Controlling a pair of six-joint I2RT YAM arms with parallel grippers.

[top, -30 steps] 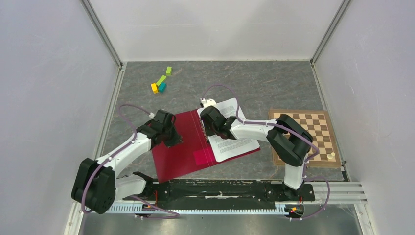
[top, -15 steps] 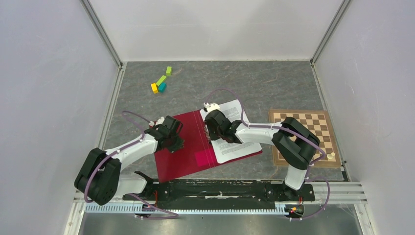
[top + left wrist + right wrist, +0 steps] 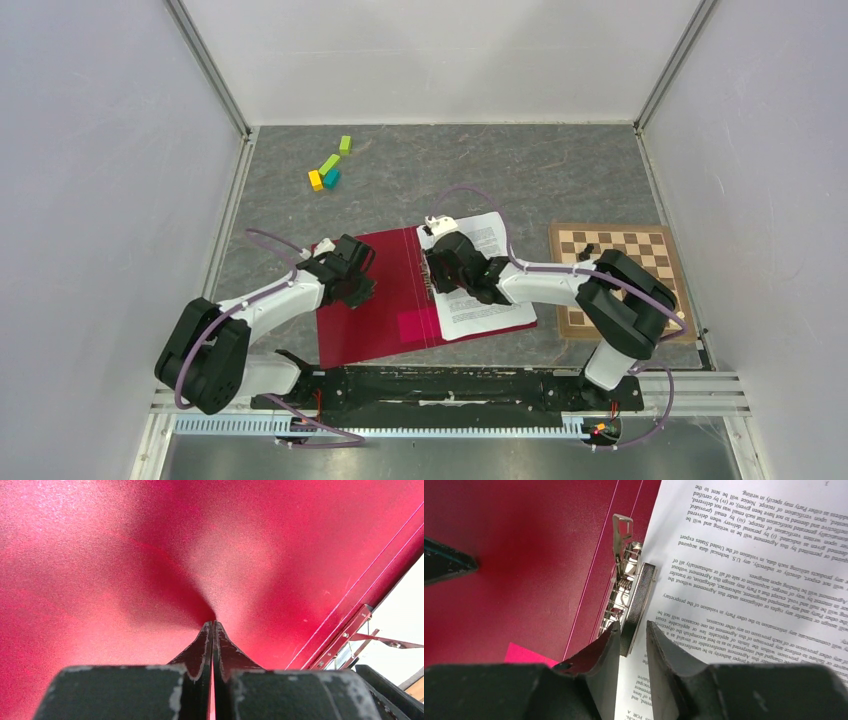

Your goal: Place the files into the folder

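The red folder (image 3: pixel 375 305) lies open on the table, with a pink patch (image 3: pixel 412 322) near its spine. The files (image 3: pixel 480 285), white sheets of black text, lie on its right half. My left gripper (image 3: pixel 350 285) is shut, its tips pressed on the left cover, which fills the left wrist view (image 3: pixel 150 555) around the gripper (image 3: pixel 213 623). My right gripper (image 3: pixel 434 276) hovers at the spine. In the right wrist view its jaws (image 3: pixel 633 626) stand narrowly apart, at the near end of the black clip bar (image 3: pixel 636 600), beside the files (image 3: pixel 749 595).
A brown chessboard (image 3: pixel 625 275) lies right of the folder, with a dark piece (image 3: pixel 586 248) and a pale piece (image 3: pixel 677 320) on it. Several coloured blocks (image 3: pixel 328 168) lie at the back left. White walls enclose the table on three sides.
The right gripper, the files and the folder's right half have slid a little to the right. The left gripper has settled slightly lower on the left cover.
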